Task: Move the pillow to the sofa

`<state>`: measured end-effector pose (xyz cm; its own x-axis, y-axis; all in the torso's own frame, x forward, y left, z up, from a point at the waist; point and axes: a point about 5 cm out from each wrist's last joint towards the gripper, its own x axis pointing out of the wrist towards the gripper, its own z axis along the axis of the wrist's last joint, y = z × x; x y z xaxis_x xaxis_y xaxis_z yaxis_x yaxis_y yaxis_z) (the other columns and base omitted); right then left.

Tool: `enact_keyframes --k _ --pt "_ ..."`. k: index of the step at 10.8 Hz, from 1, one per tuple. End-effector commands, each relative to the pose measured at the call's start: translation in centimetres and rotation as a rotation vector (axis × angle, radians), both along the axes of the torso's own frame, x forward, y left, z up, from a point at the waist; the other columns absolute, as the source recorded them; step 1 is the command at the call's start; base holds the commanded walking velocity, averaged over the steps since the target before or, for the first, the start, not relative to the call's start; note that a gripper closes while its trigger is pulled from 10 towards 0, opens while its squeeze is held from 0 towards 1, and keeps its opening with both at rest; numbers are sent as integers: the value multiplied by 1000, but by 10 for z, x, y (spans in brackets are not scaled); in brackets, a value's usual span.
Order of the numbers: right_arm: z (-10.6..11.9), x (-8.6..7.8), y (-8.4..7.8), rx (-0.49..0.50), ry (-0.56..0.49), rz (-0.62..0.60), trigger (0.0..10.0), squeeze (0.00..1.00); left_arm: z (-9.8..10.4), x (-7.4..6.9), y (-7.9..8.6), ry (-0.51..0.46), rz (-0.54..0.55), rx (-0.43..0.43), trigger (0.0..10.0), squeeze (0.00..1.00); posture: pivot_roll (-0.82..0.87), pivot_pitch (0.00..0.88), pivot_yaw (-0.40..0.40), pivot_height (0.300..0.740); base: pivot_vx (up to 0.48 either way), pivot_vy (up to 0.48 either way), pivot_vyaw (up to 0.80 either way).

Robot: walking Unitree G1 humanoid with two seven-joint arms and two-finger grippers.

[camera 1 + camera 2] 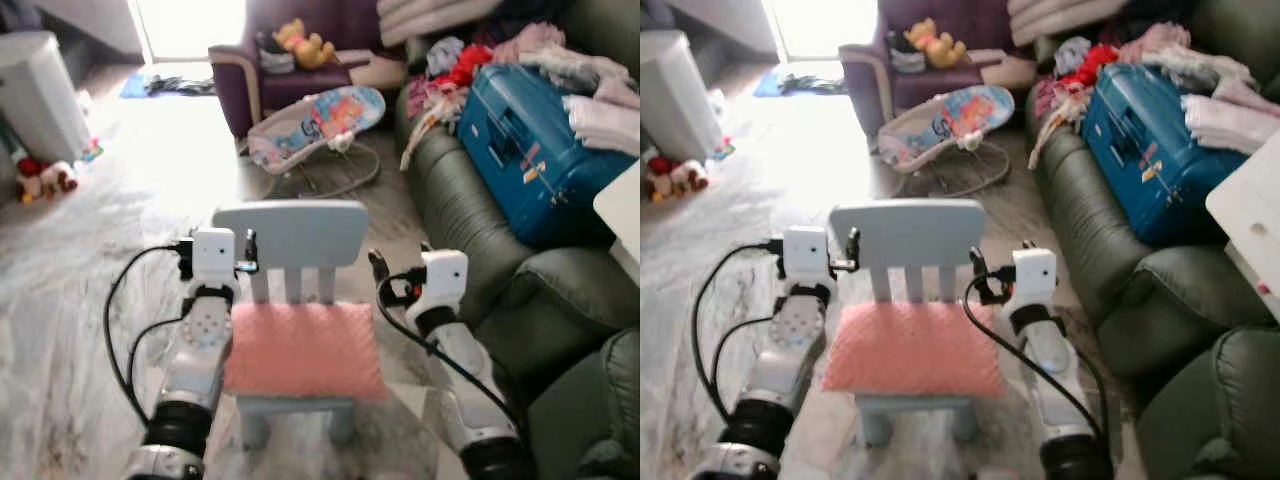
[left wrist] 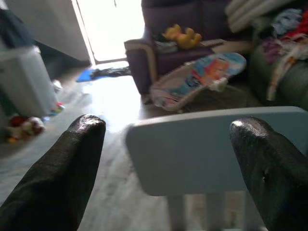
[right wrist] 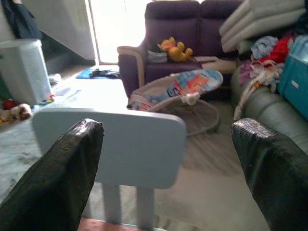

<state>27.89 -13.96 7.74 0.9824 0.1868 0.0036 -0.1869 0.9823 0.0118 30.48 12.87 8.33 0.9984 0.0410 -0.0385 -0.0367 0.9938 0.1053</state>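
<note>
- While the pink pillow [image 1: 303, 349] lies flat on the seat of the small pale-blue chair [image 1: 292, 232], the left eye view shows both arms raised on either side of that chair – the left gripper [image 1: 248, 252] just beside the backrest's left edge, the right gripper [image 1: 378, 268] just beside its right edge. Neither touches the pillow. My judgement: flanking the seat like this suits a two-sided grasp of something soft and wide.
- Off to the right in the same view runs the green sofa [image 1: 455, 210], loaded at its far end with a blue suitcase [image 1: 530, 150] and a heap of clothes [image 1: 470, 60]; the nearer cushions are bare, which I judge the likeliest spot for the pillow.
- Seen from the right eye, the layout is the same: the pillow covers nearly the whole seat, and its front edge overhangs slightly, so it rests there only by its own weight.
- Looking along the left wrist, the two black fingers [image 2: 57, 178] stand spread wide, holding nothing, with the chair's backrest between them and further off. Beyond it sit a baby bouncer [image 2: 197, 79] and a purple armchair [image 2: 183, 43] with a yellow plush toy [image 2: 182, 36].
- Looking along the right wrist, that gripper is likewise spread and empty – a sliver of pink shows at the lower edge, so the pillow lies below and ahead of the fingertips.
</note>
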Motion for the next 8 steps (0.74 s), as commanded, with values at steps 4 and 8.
enact_keyframes --k 4,8 --pt "3 2 -3 12 -7 -13 10000 0 -2 -1 -3 14 -5 3 10000 0 -34 0 12 740 0 0 0" --pt "-1 -6 -5 40 20 -24 10000 0 -8 -12 9 32 0 51 10000 0 -21 0 10 740 0 0 0"
